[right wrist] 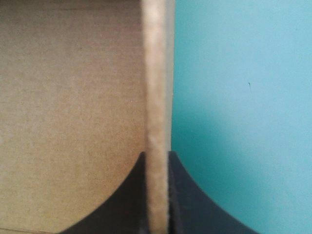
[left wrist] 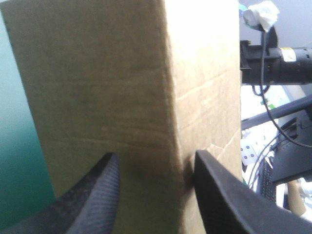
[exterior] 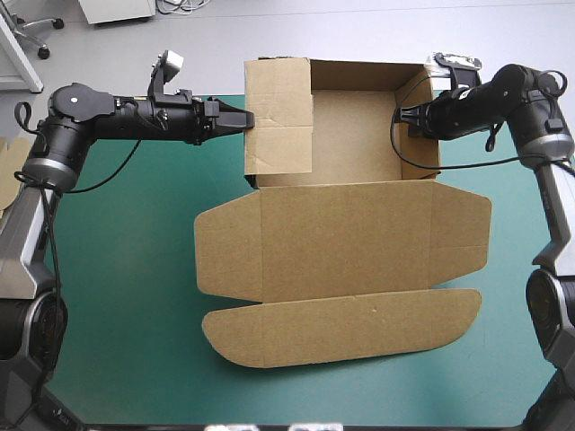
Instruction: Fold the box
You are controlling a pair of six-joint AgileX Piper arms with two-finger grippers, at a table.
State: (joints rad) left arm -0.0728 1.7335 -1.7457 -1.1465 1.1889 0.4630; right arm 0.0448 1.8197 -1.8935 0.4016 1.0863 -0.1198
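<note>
The brown box stands at the table's far side with walls raised, its lid and front flap lying flat toward the near edge. My left gripper is open against the outside of the tall left wall. In the left wrist view a folded corner of the box stands right ahead of that gripper. My right gripper is shut on the top edge of the right wall. The board's edge runs between the fingers of the right gripper.
Bare teal-green cover lies left of the lid and also along the right side. A corner of more brown board shows at the table's left edge. The right arm appears beyond the box in the left wrist view.
</note>
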